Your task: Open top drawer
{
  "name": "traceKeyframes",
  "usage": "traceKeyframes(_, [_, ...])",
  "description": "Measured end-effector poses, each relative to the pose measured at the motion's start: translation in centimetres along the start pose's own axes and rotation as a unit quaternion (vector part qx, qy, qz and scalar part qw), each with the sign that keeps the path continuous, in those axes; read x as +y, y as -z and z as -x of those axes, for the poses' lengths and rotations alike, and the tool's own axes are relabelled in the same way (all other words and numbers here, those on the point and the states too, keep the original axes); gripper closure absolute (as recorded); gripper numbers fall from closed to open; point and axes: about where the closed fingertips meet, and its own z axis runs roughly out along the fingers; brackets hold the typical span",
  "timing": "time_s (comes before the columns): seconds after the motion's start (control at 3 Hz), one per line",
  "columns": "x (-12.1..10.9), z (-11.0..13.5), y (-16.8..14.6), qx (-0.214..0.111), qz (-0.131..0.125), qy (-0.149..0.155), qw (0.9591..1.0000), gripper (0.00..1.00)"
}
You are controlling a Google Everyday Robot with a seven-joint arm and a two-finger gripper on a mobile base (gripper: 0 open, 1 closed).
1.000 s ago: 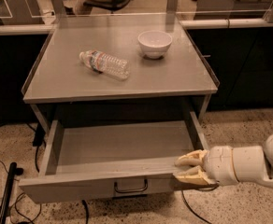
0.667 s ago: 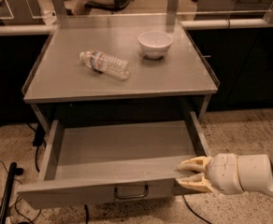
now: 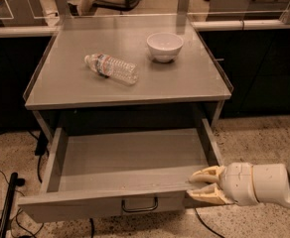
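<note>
Drawer out, gripper at its right front corner

Arm behind the gripper (image 3: 203, 185) is a pale cylinder that runs off the right edge, so only its last segments show. The space under the desk (image 3: 184, 83), behind the drawer, is too dark to make out. The bottom-left corner of the drawer front is nearly cut off by the lower edge.

The gripper sits low on the right, pointing left at the right end of the top drawer (image 3: 85, 205). Its two tan fingers (image 3: 207, 174) are spread apart, one at the level of the front panel's top rim and the other lower, across the panel's face. The panel's end seems to lie between them, but whether either finger touches it cannot be told. Nothing else is in the gripper.

The drawer stretches left from the gripper, pulled well out from under the desk, its shallow grey tray bare. Its small dark handle (image 3: 140, 206) is left of the gripper, at mid-front. Beyond and above the gripper, on the desk, stand a white bowl (image 3: 165, 46) and, further left, a plastic bottle (image 3: 111, 68) lying on its side.
</note>
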Motion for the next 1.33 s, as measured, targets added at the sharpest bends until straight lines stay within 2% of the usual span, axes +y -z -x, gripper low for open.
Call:
traceKeyframes(0.67, [0.0, 0.0, 0.0, 0.0, 0.0, 0.0, 1.0, 0.14])
traceKeyframes(1.0, [0.0, 0.01, -0.01, 0.0, 0.0, 0.0, 1.0, 0.0])
traceKeyframes(1.33, [0.0, 0.01, -0.01, 0.0, 0.0, 0.0, 1.0, 0.0])
